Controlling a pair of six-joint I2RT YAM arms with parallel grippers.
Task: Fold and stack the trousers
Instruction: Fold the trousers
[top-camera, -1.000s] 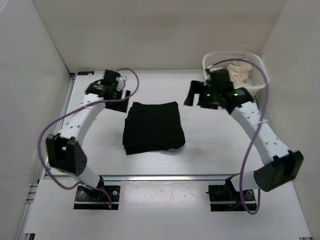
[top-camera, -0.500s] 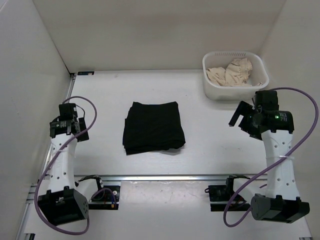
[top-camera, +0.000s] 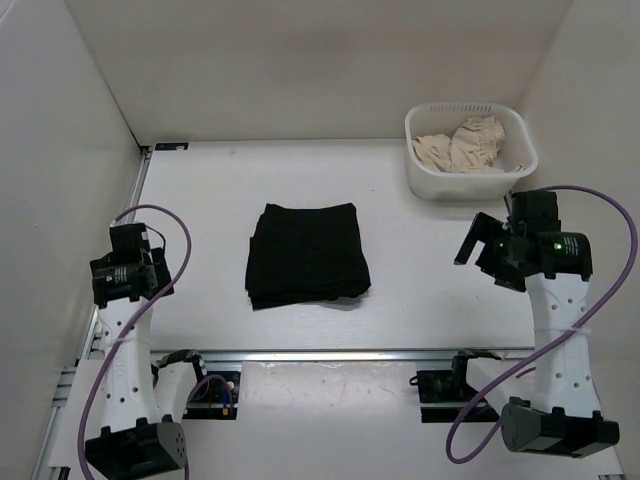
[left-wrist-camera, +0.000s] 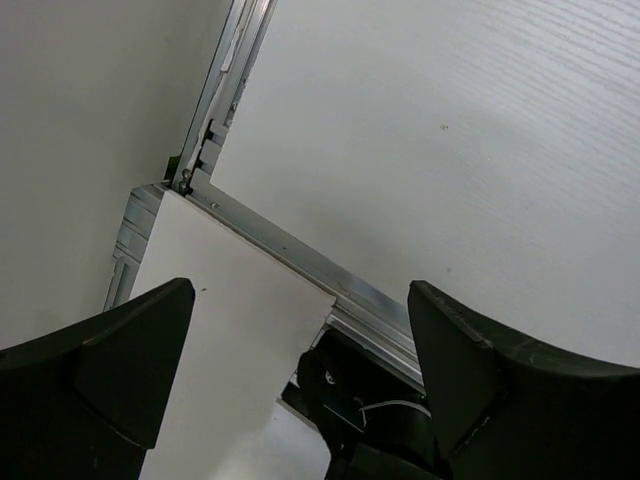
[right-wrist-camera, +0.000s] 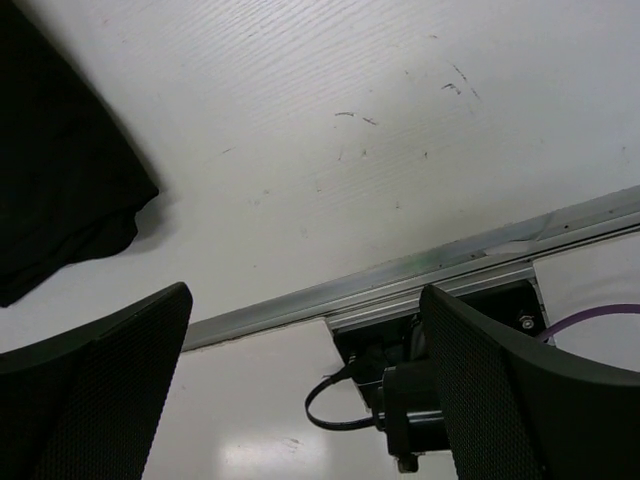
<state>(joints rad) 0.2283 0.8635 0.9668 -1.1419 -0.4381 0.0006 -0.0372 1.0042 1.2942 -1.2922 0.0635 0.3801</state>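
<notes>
The black trousers (top-camera: 307, 255) lie folded into a compact rectangle at the middle of the table, touched by neither gripper. A corner of them shows at the top left of the right wrist view (right-wrist-camera: 60, 190). My left gripper (top-camera: 155, 270) is open and empty, pulled back near the table's left edge; its wrist view (left-wrist-camera: 300, 350) shows bare table and the front rail. My right gripper (top-camera: 472, 248) is open and empty, pulled back at the right, below the basket; its wrist view (right-wrist-camera: 305, 350) shows the table's front rail.
A white basket (top-camera: 424, 180) at the back right holds a crumpled beige garment (top-camera: 462, 146). An aluminium rail (top-camera: 330, 354) runs along the table's front edge, with the arm bases in front of it. White walls enclose the left, back and right sides.
Both arms have drawn back from beside the folded trousers towards their bases, the left to the left edge, the right to the right side. The trousers have not moved.
</notes>
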